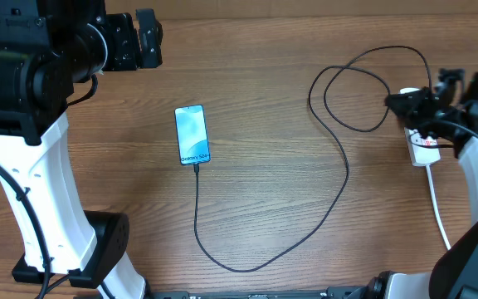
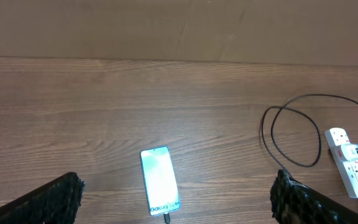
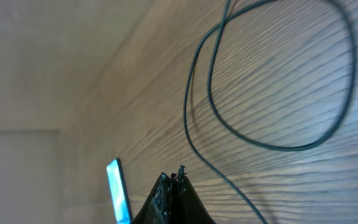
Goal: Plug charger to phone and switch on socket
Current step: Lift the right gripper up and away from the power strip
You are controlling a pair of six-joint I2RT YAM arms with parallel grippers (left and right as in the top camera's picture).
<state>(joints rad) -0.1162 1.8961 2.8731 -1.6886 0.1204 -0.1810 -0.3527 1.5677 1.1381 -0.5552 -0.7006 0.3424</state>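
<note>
On the brown wooden table (image 1: 264,75), left of centre: slim rectangular smartphone (image 1: 192,134) with lit light-blue screen, lying flat. Touching its near end: tip of the long thin black charger cable (image 1: 196,203), looping rightward to the white elongated power strip (image 1: 424,149) near the right edge. Far end of cable hidden beneath the right gripper (image 1: 394,102), closed with fingertips pressed together over the strip. Switch position too small to make out. Spread wide and holding nothing, well apart from the phone: the left gripper (image 1: 149,37).

Black charger (image 1: 197,203) cable, light-blue phone (image 1: 192,134), white socket (image 1: 424,149) marked red, brown wood-grain table (image 1: 272,100).
</note>
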